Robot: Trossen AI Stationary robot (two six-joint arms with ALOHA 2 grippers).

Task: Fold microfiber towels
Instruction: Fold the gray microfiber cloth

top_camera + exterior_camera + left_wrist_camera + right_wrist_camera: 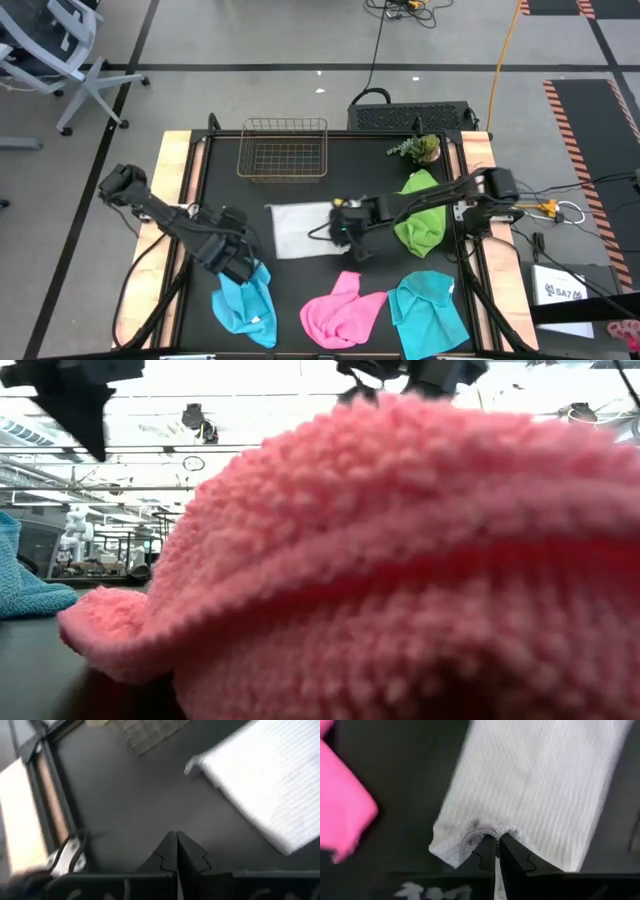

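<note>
The white-grey towel [303, 230] lies flat near the middle of the dark counter [370, 180], just below the copper wire basket [283, 150].

Right pincer [496, 840]: fingers pressed together, pinching the towel's hem, which bunches up between the tips. In the high view this pincer [345, 225] sits at the towel's right edge, arm reaching in from the right side.

Left pincer [176, 840]: closed, fingers touching, nothing between them. It hangs over bare counter w/ the white-grey towel's corner [260, 785] near but apart from the tips. From above, the left pincer [240, 255] is just left of that towel and right above one cyan-blue towel [248, 305].

Other towels, all crumpled along the counter's near edge or right side:
- pink towel [343, 310], bottom centre (it fills most of the low view [400, 560], very close to that camera)
- second cyan-blue towel [428, 310], bottom right, just beside the pink one
- lime green towel [422, 215], right side, partly under the right arm, near the small green plant [418, 149]

In the low view a bit of cyan-blue cloth [25, 585] shows at the left edge, apart from the pink one.
</note>
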